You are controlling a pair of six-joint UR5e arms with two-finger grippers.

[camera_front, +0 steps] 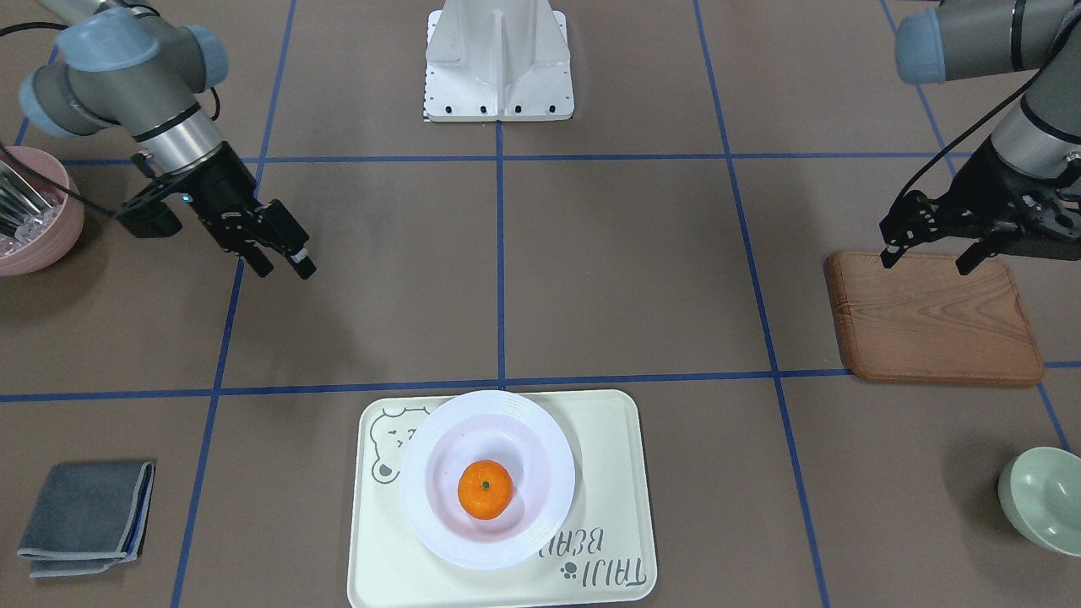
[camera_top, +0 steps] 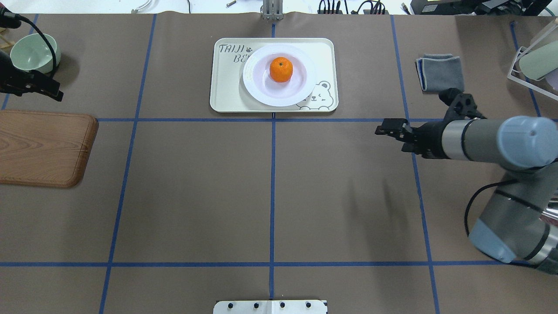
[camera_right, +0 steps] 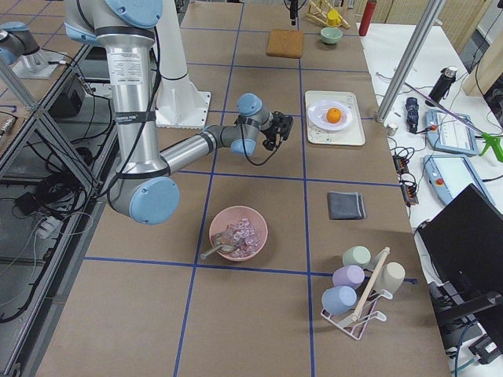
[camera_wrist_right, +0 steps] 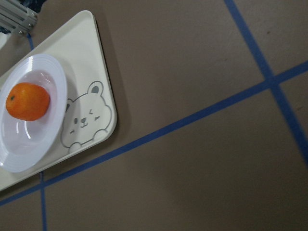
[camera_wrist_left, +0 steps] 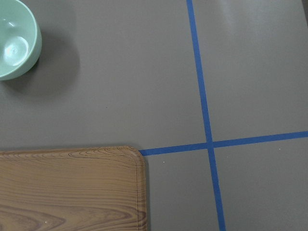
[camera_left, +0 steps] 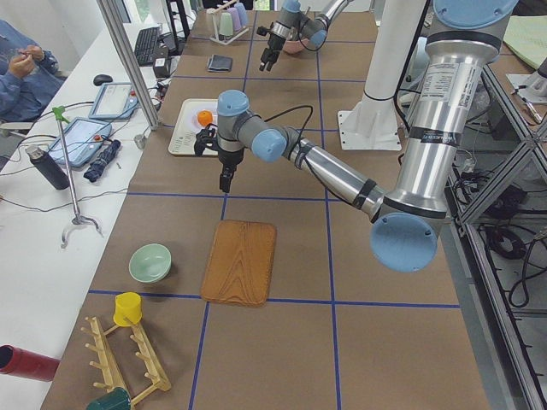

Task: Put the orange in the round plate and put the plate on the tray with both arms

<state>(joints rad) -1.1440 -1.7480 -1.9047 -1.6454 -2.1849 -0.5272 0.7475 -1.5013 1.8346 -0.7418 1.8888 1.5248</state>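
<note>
The orange point(camera_front: 485, 489) rests in the middle of the round white plate point(camera_front: 540, 447), and the plate stands on the cream bear tray point(camera_front: 610, 439) at the far centre of the table. The right wrist view shows the orange point(camera_wrist_right: 28, 101) in the plate point(camera_wrist_right: 53, 72) on the tray point(camera_wrist_right: 91, 57). My right gripper point(camera_front: 285, 268) hangs open and empty above bare table, well to the tray's side. My left gripper point(camera_front: 926, 263) is open and empty over the far edge of the wooden board, far from the tray.
A brown wooden board point(camera_front: 933, 325) and a pale green bowl point(camera_front: 1043, 502) lie on my left side. A pink bowl point(camera_front: 38, 241) with ice and a folded grey cloth point(camera_front: 84, 517) lie on my right. The white robot base point(camera_front: 498, 63) stands mid-table.
</note>
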